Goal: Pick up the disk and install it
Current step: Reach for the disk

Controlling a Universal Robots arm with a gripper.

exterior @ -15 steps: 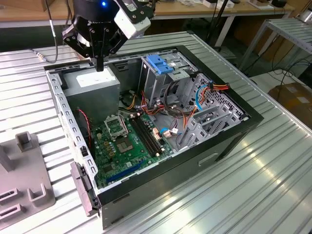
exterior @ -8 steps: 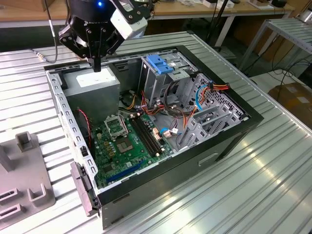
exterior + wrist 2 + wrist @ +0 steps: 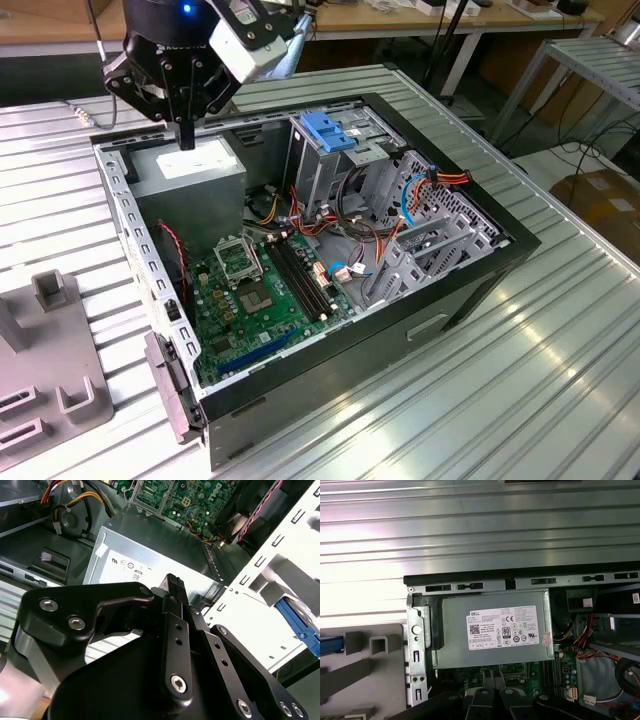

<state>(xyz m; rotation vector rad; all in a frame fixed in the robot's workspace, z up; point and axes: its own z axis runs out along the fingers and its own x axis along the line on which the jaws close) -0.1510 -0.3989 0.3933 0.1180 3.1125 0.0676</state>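
My gripper (image 3: 186, 138) hangs just above the grey power supply box (image 3: 190, 178) in the back corner of the open computer case (image 3: 330, 250). Its two black fingers are pressed together with nothing between them; the second wrist view shows the tip (image 3: 174, 582) over the box's white label. A strip of bright blue, apparently the disk's bracket (image 3: 330, 644), lies on the grey fixture (image 3: 375, 665) outside the case wall. The same blue edge (image 3: 300, 626) shows past the white case flange in the second wrist view. The gripper is well apart from it.
The case holds a green motherboard (image 3: 265, 290), loose cables (image 3: 345, 215), a drive cage with a light-blue latch block (image 3: 325, 130) and a metal bay bracket (image 3: 430, 235). The grey fixture (image 3: 50, 370) stands on the ribbed metal table (image 3: 480, 400) at the exterior view's left.
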